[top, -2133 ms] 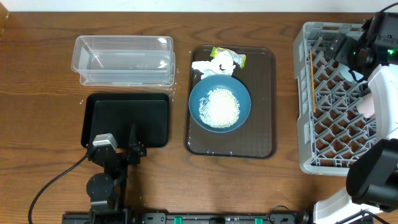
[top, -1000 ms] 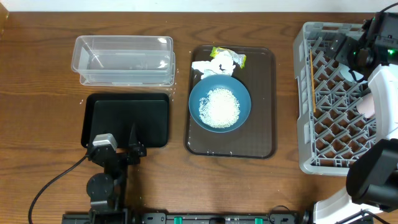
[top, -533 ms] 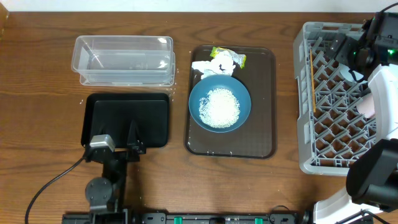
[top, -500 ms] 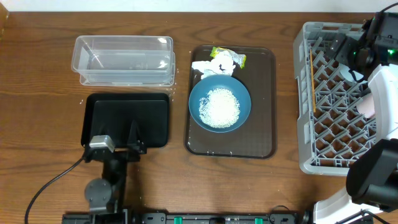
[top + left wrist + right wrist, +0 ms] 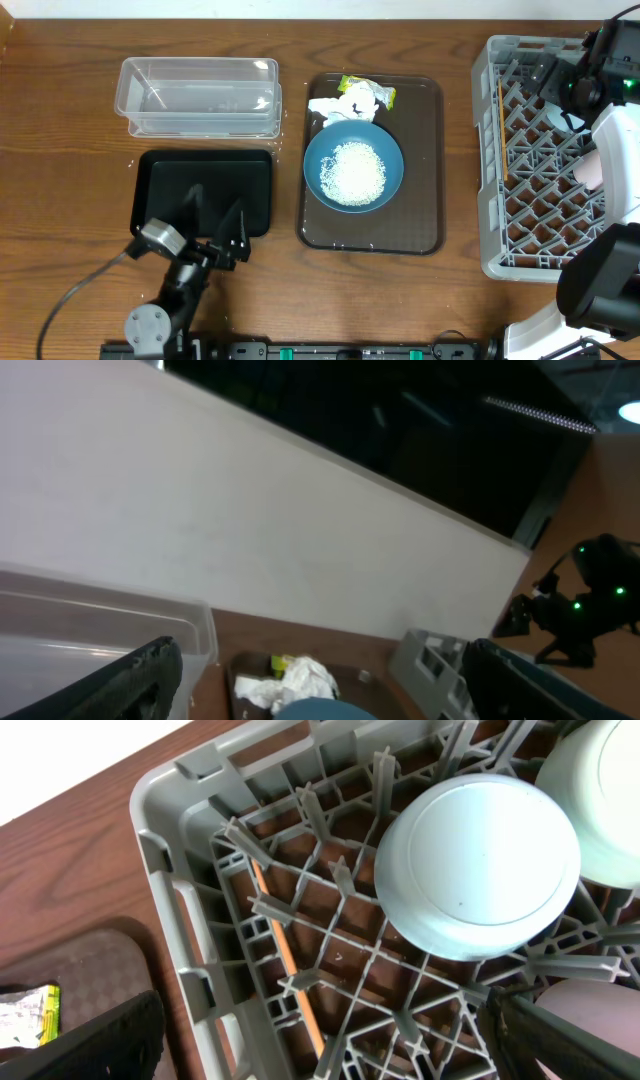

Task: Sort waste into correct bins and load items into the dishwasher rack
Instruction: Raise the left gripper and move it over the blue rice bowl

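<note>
**Left tool (image 5: pixel 214 212) and right tool (image 5: pixel 320 1010) wide and empty, waste unsorted**

Left tool: gapes wide near the near edge of the counter (image 5: pixel 60 200), fingers spread over the near rim of the shallow black tray (image 5: pixel 165 180). Grips nothing. Points upward toward the far wall, judging by its own camera.

Right tool: spread just as wide, also empty. Hangs over the far-left corner of the grey dishwasher rack (image 5: pixel 490 150), which sits at the counter's right edge.

In the rack:
- light-blue bowl (image 5: pixel 478 865), upside down across the lattice
- mint-green bowl (image 5: pixel 605 800), right next to it; contact between the two not clear
- pink cup (image 5: pixel 590 1005), close by and partly cut off by the picture
- wooden stick (image 5: pixel 502 130), lying along the rack's left wall, down in the grid

At mid-counter:
- dark brown serving tray (image 5: pixel 420 215), carrying the deep-blue dish (image 5: pixel 316 150)
- rice (image 5: pixel 352 170), heaped in the middle of the dish
- crumpled tissue (image 5: pixel 343 106), against the dish's far rim
- yellow-green wrapper (image 5: pixel 384 96), just behind the tissue by the tray's far edge

Toward the far-left corner: clear tub (image 5: pixel 200 97), just beyond the black tray, with a narrow strip of counter between them.
</note>
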`<action>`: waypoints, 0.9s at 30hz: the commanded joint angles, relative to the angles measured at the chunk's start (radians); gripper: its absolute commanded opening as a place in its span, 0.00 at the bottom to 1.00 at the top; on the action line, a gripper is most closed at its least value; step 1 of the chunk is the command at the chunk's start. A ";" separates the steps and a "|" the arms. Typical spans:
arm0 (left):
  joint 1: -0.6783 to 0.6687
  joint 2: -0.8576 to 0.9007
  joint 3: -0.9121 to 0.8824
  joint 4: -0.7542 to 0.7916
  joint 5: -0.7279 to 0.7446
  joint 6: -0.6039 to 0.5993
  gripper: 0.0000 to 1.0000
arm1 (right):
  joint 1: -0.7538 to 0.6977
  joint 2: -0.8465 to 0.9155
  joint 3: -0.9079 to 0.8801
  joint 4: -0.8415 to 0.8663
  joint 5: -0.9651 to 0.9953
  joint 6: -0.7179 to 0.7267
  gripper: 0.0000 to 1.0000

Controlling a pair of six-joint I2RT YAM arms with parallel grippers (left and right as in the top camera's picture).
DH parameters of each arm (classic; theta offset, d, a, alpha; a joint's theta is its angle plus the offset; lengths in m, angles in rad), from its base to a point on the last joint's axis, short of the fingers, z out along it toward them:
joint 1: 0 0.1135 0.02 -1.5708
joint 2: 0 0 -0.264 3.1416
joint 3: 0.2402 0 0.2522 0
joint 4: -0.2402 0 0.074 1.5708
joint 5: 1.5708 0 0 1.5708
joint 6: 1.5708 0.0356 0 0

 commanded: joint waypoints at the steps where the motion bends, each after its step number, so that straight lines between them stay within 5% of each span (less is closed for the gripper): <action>1: 0.001 0.114 0.171 -0.073 0.055 0.037 0.92 | -0.001 -0.016 0.001 0.000 0.006 0.012 0.99; 10: -0.014 0.780 0.846 -0.694 0.537 0.351 0.92 | -0.001 -0.016 0.001 0.000 0.007 0.012 0.99; 15: -0.030 1.006 0.980 -0.651 0.775 0.341 0.92 | -0.001 -0.016 0.000 0.000 0.007 0.012 0.99; 19: -0.142 1.099 1.020 -0.681 0.596 0.339 0.92 | -0.001 -0.016 0.001 0.000 0.007 0.012 0.99; 24: -0.383 1.207 1.148 -0.929 0.045 0.322 0.92 | -0.001 -0.016 0.001 0.000 0.007 0.012 0.99; 27: -0.509 1.314 1.279 -1.082 -0.159 0.348 0.92 | -0.001 -0.016 0.001 0.000 0.007 0.012 0.99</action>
